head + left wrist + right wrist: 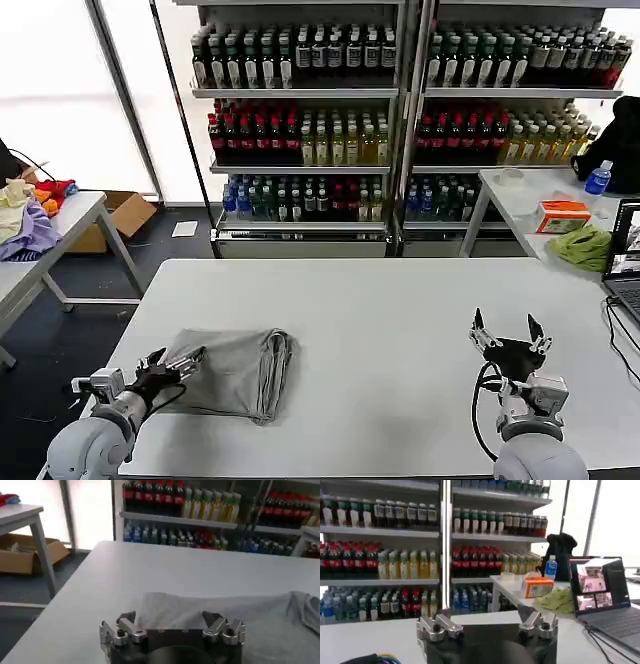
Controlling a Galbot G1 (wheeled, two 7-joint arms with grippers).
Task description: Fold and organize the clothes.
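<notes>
The grey T-shirt (235,372) is lying on the white worktop (400,320) toward the robot's left, already gathered into a compact, roughly rectangular bundle with a bunched, layered fold along its right edge, so the folding is looking mostly done; what seems left is tidying that lumpy edge and setting the bundle in place. Its long axis is running roughly left to right, slightly slanted. The left hand (178,362) is sitting at the shirt's near-left corner with fingers apart, not gripping cloth. The right hand (510,335) is waiting well apart on the right, fingers spread and pointing up.
</notes>
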